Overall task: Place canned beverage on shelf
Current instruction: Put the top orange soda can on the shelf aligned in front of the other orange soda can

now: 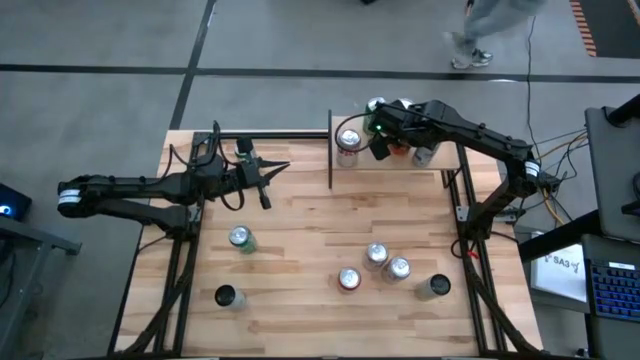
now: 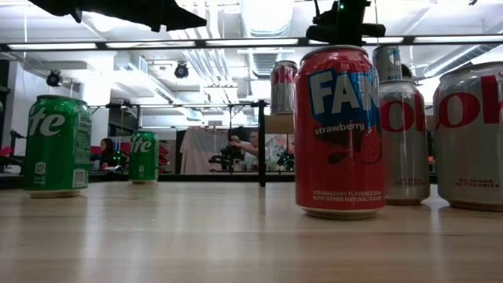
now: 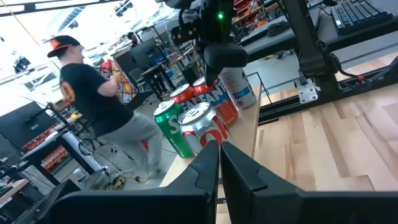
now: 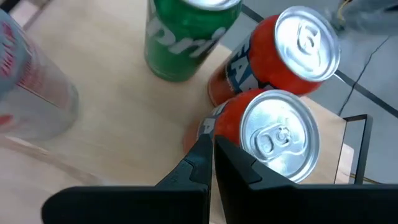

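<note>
The shelf (image 1: 362,162) is a small light board with black posts at the table's far right. On it stand a silver-and-red can (image 1: 348,140), a green can (image 4: 186,25), two red cans (image 4: 280,134) (image 4: 305,43) and a white-and-blue can (image 1: 425,153). My right gripper (image 4: 211,146) is shut and slants down over the shelf, its tips beside the nearer red can. My left gripper (image 1: 275,170) is shut and level above the table's far left part, holding nothing and pointing toward the shelf. My right gripper's shut fingertips (image 4: 202,149) stand by the side of the nearer red can (image 4: 214,124), slanting down from above. I cannot tell whether they touch it. That can stands upright on the shelf.
Loose cans stand on the tabletop: two green ones, two silver ones (image 1: 376,254) (image 1: 398,268), a red one (image 1: 349,279) and a grey one (image 1: 433,287). A person (image 3: 93,99) walks beyond the table's far edge.
</note>
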Available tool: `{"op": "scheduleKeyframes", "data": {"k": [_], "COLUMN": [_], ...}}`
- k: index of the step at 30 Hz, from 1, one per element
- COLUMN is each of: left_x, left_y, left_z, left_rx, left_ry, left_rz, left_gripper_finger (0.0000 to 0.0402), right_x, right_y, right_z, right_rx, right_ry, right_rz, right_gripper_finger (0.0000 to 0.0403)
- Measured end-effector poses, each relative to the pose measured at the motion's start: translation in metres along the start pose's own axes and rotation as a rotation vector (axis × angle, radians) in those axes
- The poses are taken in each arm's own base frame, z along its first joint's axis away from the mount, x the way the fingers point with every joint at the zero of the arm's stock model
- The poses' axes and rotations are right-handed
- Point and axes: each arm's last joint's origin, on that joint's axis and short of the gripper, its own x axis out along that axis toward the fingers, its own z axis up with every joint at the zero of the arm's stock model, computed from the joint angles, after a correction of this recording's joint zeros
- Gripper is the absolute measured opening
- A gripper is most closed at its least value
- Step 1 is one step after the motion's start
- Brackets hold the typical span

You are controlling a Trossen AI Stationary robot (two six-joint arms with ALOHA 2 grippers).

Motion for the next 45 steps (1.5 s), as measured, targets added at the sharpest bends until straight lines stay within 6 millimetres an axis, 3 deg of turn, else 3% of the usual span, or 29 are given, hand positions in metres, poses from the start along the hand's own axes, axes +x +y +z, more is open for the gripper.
{"op": "scheduleKeyframes", "data": {"k": [10, 20, 26, 33, 36, 39, 45], "left_x": [0.000, 0.000, 0.002, 0.005, 0.007, 0.008, 0.009], "left_y": [0.000, 0.000, -0.002, -0.005, -0.005, -0.007, -0.007], "left_z": [0.000, 0.000, -0.002, -0.006, -0.007, -0.008, -0.009], "left_rx": [0.000, 0.002, 0.003, -0.005, -0.006, -0.005, -0.005], "left_ry": [0.000, 0.003, 0.018, 0.040, 0.047, 0.054, 0.057], "left_rz": [0.000, -0.002, -0.010, -0.022, -0.025, -0.029, -0.030], "left_gripper_finger": [0.0001, 0.0001, 0.0001, 0.0001, 0.0001, 0.0001, 0.0001], "right_x": [-0.029, -0.039, -0.056, -0.069, -0.070, -0.065, -0.051], "right_y": [-0.009, -0.013, -0.005, -0.001, 0.000, -0.004, -0.016], "right_z": [0.012, 0.007, -0.004, -0.030, -0.034, -0.033, -0.020], "right_rx": [0.024, -0.039, -0.070, -0.021, -0.003, 0.010, 0.043], "right_ry": [-0.079, -0.071, -0.097, 0.074, 0.070, -0.019, -0.051], "right_rz": [0.055, 0.055, 0.121, 0.260, 0.250, 0.121, 0.022], "right_gripper_finger": [0.0009, 0.0009, 0.0009, 0.0009, 0.0009, 0.0009, 0.0009]}}
